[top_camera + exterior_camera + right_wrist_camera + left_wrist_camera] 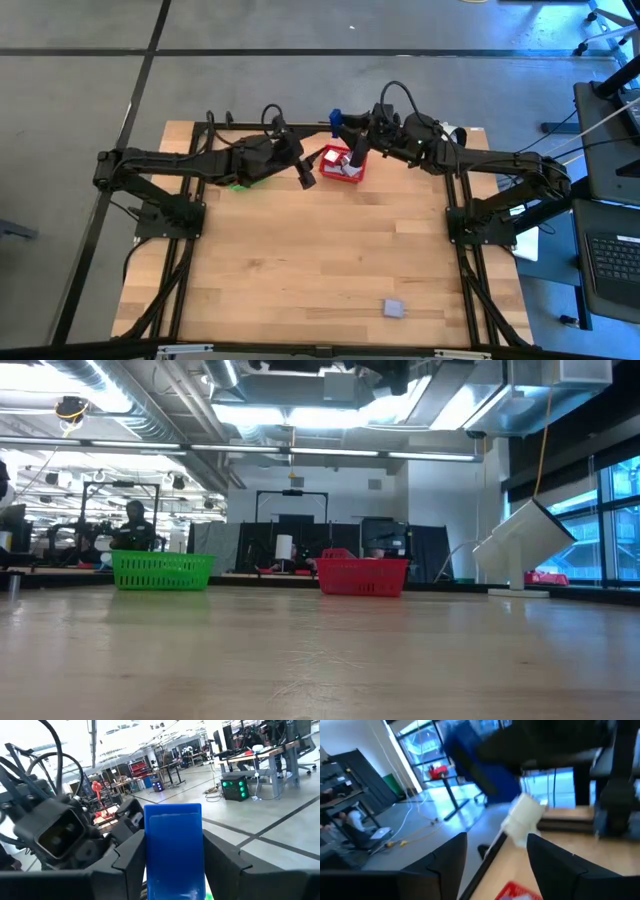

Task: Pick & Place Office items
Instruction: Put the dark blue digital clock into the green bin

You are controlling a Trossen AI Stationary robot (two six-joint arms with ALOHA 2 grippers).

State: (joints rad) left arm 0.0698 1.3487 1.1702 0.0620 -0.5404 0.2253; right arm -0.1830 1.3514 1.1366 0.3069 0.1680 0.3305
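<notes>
Pale wooden bench [320, 250] carries everything; at its twelve o'clock edge the right pincer [172, 870] clamps a blue block [173, 847], lifted near the red basket [343, 165], probably for dropping in. Left pincer [495, 865] hangs open and empty beside the red basket; a lavender piece [394, 308] waits at six o'clock.

Wooden table [320, 255] on a grey concrete floor [300, 80] crossed by dark seams. Keyboard [612, 262] on a dark desk at the table's right. Beyond the table: open workshop with exposed ducts [150, 405] and strip lights [300, 450] overhead, black partition panels [420, 550], tall windows [615, 510] at right, benches, and a person [133, 525] seated far left.
</notes>
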